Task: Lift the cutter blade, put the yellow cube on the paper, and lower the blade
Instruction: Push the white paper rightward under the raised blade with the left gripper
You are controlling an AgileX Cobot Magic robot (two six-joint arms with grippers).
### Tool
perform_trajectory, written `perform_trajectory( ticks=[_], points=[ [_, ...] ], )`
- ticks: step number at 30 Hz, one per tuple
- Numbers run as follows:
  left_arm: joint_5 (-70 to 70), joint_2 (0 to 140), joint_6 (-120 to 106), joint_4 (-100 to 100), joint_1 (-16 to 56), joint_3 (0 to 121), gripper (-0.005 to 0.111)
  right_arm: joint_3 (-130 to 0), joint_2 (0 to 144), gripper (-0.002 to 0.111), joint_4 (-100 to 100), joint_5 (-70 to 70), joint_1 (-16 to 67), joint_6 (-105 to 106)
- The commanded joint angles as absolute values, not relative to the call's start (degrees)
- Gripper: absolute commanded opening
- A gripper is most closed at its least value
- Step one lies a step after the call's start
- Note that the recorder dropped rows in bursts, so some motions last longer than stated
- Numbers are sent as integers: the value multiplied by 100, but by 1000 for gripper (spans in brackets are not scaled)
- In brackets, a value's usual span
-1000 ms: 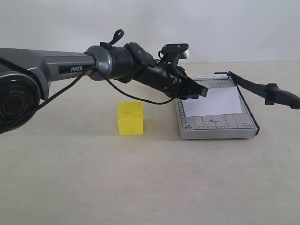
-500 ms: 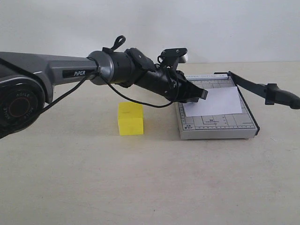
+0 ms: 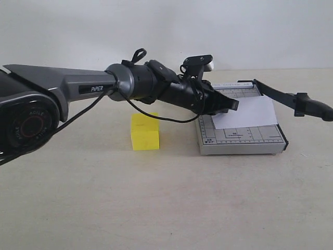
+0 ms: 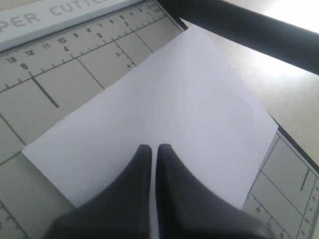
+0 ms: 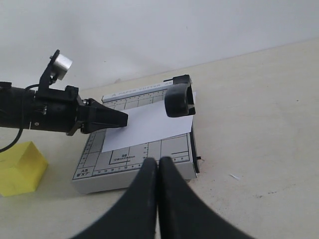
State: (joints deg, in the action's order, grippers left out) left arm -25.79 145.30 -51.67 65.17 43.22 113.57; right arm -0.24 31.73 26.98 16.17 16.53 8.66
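pale bench (image 3: 156, 208); right pincer (image 5: 158, 163) closed, empty, near side of grey cutter base (image 3: 242, 139); yellow cube (image 3: 144, 133) on the bench, apart from the base, on the left arm's side; white paper (image 3: 247, 112) flat on the base; left pincer (image 4: 150, 148) closed, empty, over the paper; cutter blade (image 3: 291, 98) raised at the base's far-side edge; white wall (image 3: 260, 31) behind.

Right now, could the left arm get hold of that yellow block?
Probably yes, though not from this pose. The yellow block stands free on the table, but the left gripper is shut and reaches past it, over the paper. It would have to pull back and open first.
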Motion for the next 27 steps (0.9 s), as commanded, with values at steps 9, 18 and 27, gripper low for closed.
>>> perform_trajectory(
  ticks=[9, 18, 27],
  points=[
    [-2408, 14671, -5235, 6552, 4401, 11502, 4, 0, 3164, 1, 2665, 1687, 1660, 891],
    [-2397, 14726, -5235, 6784, 4419, 11502, 4, 0, 3164, 1, 2665, 1687, 1660, 891],
    [-2248, 14726, -5450, 6810, 4575, 11538, 4, 0, 3164, 1, 2665, 1687, 1660, 891]
  ],
)
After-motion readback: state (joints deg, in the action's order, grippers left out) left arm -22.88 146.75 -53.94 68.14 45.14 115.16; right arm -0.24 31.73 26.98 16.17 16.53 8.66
